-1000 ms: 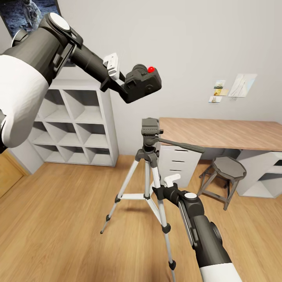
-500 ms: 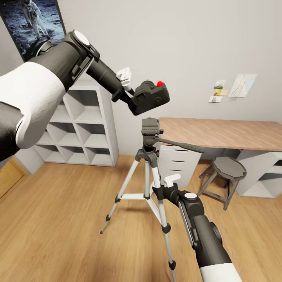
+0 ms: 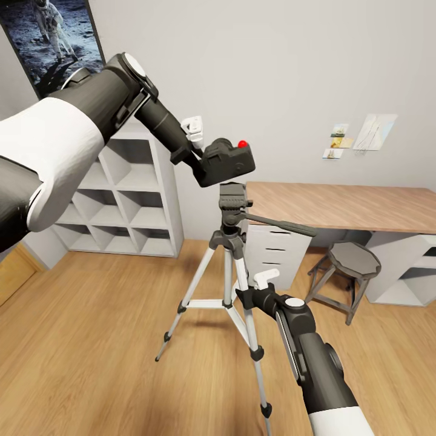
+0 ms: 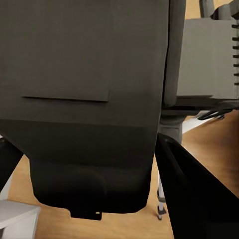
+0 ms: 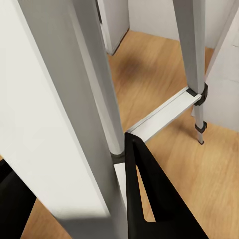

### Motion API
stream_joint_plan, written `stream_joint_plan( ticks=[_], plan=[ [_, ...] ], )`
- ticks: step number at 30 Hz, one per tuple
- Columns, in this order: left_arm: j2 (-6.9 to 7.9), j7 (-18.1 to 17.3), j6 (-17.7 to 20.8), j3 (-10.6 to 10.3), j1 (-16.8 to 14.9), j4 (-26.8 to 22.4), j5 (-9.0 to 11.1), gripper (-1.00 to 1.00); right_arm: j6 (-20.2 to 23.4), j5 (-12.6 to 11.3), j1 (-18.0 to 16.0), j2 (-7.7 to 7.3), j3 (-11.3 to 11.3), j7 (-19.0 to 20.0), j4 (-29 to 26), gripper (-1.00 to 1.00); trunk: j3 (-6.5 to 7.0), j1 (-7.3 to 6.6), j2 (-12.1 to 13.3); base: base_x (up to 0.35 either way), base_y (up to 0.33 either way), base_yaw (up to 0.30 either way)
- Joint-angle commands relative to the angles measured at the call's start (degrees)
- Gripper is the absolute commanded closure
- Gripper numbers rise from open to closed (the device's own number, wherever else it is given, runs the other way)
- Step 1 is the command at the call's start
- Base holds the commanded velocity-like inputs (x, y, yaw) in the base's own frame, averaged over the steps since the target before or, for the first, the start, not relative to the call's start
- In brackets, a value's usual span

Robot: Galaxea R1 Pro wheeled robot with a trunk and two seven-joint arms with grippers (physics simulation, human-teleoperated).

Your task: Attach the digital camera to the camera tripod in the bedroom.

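Note:
The digital camera [image 3: 229, 163], black with a red button on top, hangs just above the camera tripod's dark grey pan head [image 3: 234, 202], almost touching it. My left gripper [image 3: 203, 162] is shut on the camera from the left. In the left wrist view the camera body [image 4: 89, 99] sits between both fingers [image 4: 199, 194], with the tripod head [image 4: 206, 59] beyond. The camera tripod [image 3: 227, 284] stands on the wood floor, handle pointing right. My right gripper [image 3: 245, 297] is shut on one silver-white tripod leg [image 5: 55, 109], with a black finger [image 5: 149, 199] on each side.
A white cube shelf [image 3: 121, 200] stands against the wall at left under an astronaut poster [image 3: 54, 36]. A wood-topped desk [image 3: 351, 206] with white drawers [image 3: 272, 248] is right of the tripod. A grey metal stool [image 3: 352, 261] stands before it.
My left arm has carried the camera rightward and then down, from well above the tripod to just over its head. The right arm and tripod have not moved.

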Motion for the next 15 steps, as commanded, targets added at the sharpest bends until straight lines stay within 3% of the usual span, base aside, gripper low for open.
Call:
stream_joint_plan(
  ticks=[1, 6, 8, 11, 15],
  plan=[
    [0.02, -0.38, 0.43, 0.28, -0.05, -0.09, -0.45, 1.00, -0.09, 3.59, -0.03, 0.02, -0.13, 0.36, 0.84, 1.00, -0.12, 0.04, -0.09, 0.000, 0.000, 0.000],
    [0.15, -0.41, 0.50, 0.63, -0.05, -0.27, 0.05, 1.00, -0.09, 3.54, -0.03, 0.02, -0.13, 0.32, 0.98, 1.00, -0.12, 0.04, -0.09, 0.000, 0.000, 0.000],
    [0.21, -0.41, 0.55, 0.99, -0.05, -0.33, 1.20, 1.00, -0.09, 3.56, -0.03, 0.02, -0.13, 0.32, 1.00, 1.00, -0.12, 0.04, -0.09, 0.000, 0.000, 0.000],
    [0.29, -0.47, 1.17, 1.72, -0.05, -0.39, 5.75, 1.00, -0.09, 3.56, -0.03, 0.02, -0.13, 0.32, 1.02, 1.00, -0.12, 0.04, -0.09, 0.000, 0.000, 0.000],
    [0.33, -0.50, 3.71, 1.71, -0.05, -0.52, 9.41, 1.00, -0.09, 3.52, -0.03, 0.02, -0.13, 0.27, 1.02, 1.00, -0.12, 0.04, -0.09, 0.000, 0.000, 0.000]
  ],
)
